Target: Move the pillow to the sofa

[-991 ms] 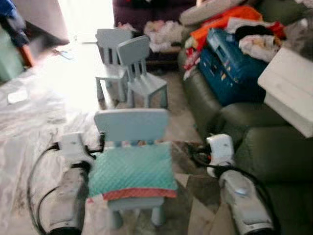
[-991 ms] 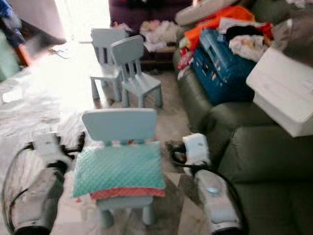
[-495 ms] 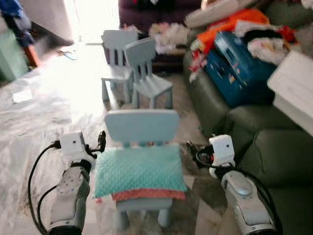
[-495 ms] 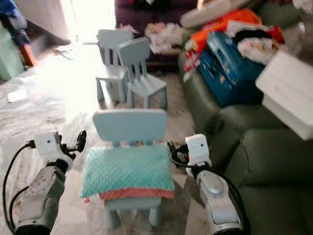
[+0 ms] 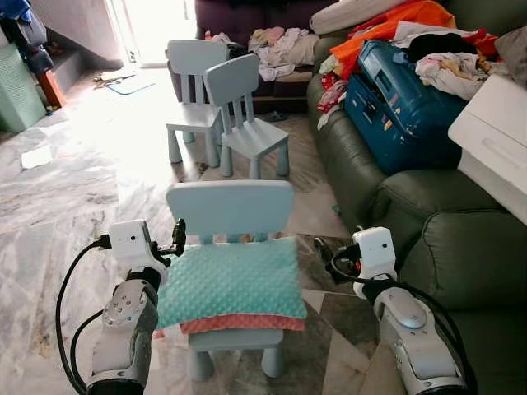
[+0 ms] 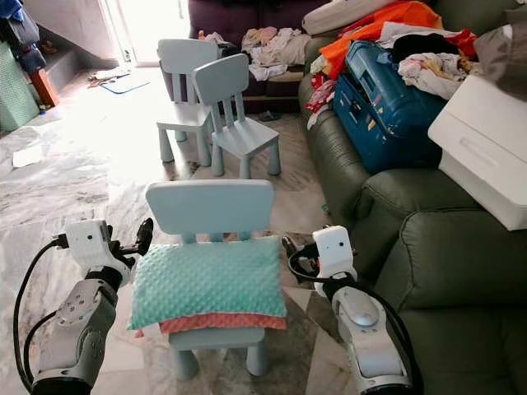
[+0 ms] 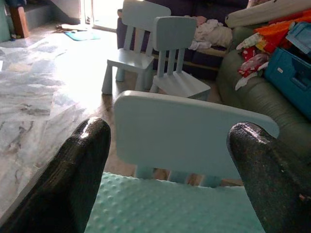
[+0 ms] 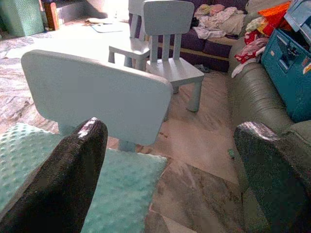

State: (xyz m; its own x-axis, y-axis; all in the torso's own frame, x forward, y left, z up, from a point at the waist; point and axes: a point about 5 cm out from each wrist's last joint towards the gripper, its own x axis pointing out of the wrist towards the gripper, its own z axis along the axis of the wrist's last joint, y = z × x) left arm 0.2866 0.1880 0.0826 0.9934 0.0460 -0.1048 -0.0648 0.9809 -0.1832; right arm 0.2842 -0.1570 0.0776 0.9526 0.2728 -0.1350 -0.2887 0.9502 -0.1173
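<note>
Our left gripper (image 7: 165, 160) sits at the left edge of the pillow, fingers (image 7: 77, 179) spread wide, holding nothing. The left wrist view looks between them at the chair back and the pillow's far edge.

Our right gripper (image 8: 170, 165) is at the pillow's right edge, fingers (image 8: 63, 179) also wide apart and empty. One finger overlaps the pillow corner in the right wrist view; we can't tell if it touches.

The teal dimpled pillow with a coral-red underside (image 5: 230, 284) lies flat on the seat of a small pale-blue plastic child's chair (image 5: 230, 207), between our two silver arms. It overhangs the seat on both sides, and the red layer shows along its front edge. It is not on the sofa.

The dark green leather sofa (image 5: 445, 247) is to our right, just beside the right arm. Further along it are a blue hard-shell suitcase (image 5: 403, 103), a pile of orange, white and dark clothes (image 5: 428, 41) and a white box with a drawer front (image 5: 494, 144).

Two more pale-blue child's chairs (image 5: 239, 115) stand ahead of us on the marble-pattern tiled floor (image 5: 58, 206). Behind them is a dark purple couch strewn with clothes (image 5: 272, 49).
</note>
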